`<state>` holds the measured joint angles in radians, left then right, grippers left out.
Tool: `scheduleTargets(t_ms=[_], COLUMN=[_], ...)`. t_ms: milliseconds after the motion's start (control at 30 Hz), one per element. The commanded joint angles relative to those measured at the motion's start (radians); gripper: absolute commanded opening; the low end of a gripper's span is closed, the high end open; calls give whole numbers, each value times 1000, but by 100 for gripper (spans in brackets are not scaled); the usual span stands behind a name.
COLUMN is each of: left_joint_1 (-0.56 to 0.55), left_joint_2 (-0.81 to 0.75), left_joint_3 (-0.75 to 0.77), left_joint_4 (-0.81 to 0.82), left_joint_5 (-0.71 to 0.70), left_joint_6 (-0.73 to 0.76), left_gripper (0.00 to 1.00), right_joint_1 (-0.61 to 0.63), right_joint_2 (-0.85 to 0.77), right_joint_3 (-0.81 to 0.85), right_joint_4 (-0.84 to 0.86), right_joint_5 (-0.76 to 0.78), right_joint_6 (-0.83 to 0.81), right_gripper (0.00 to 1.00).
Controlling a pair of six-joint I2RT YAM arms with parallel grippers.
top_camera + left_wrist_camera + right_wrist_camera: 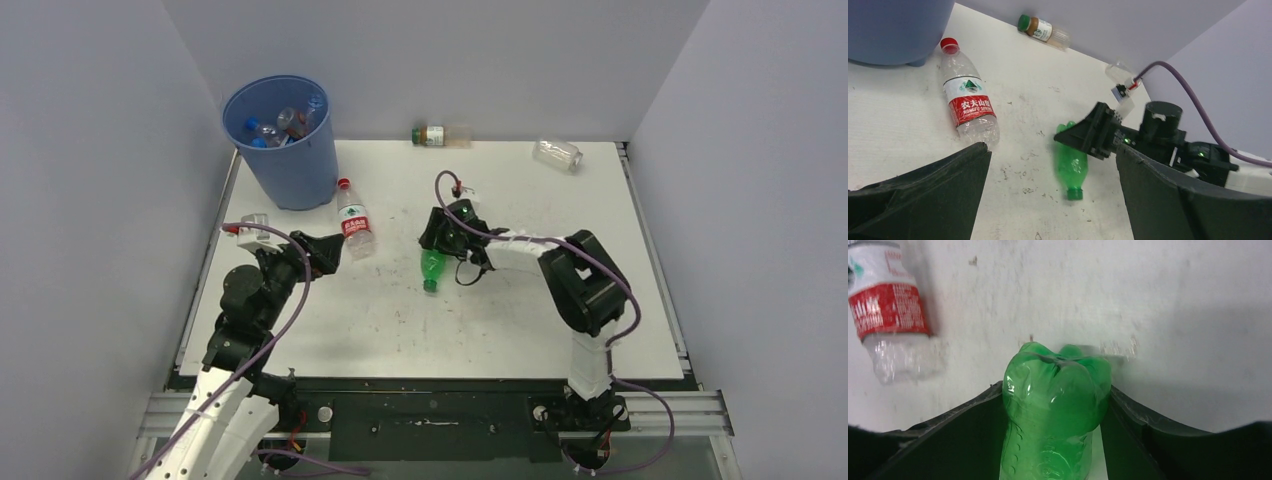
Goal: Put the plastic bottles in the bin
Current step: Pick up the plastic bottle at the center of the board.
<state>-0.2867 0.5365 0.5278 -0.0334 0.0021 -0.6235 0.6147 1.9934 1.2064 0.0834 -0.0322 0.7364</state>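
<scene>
One red-capped bottle (968,100), label reading "NONGFU SPRING" under Chinese characters, lies on the table (500,320) just beside the bin (300,170); the right gripper (1057,390) clamps a green bottle (1070,165) between its fingers; the left gripper (328,252) stands wide apart, empty.

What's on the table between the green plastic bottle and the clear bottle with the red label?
Nothing: only bare, scuffed white table separates the green plastic bottle from the clear red-labelled bottle, in the left wrist view.

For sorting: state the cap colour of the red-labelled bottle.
Red cap, clearest in the left wrist view.
</scene>
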Motion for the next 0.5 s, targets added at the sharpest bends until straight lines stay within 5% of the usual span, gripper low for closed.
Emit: scheduleTargets(t_ms=[0, 267, 467], left_joint_1=[-24, -165, -363], left_joint_2=[11, 111, 100], left_joint_3=[20, 54, -44], left_joint_4=[35, 146, 388], left_joint_5=[-19, 264, 281], left_joint_6=[33, 87, 52], left_gripper=[96, 96, 96], right_joint_1=[-1, 22, 22], right_joint_2=[-310, -991, -1297], right_joint_3=[-246, -651, -777], right_joint_4=[205, 387, 439], right_joint_5=[-57, -79, -113], right_joint_6=[-2, -84, -23], right_gripper=[36, 35, 35])
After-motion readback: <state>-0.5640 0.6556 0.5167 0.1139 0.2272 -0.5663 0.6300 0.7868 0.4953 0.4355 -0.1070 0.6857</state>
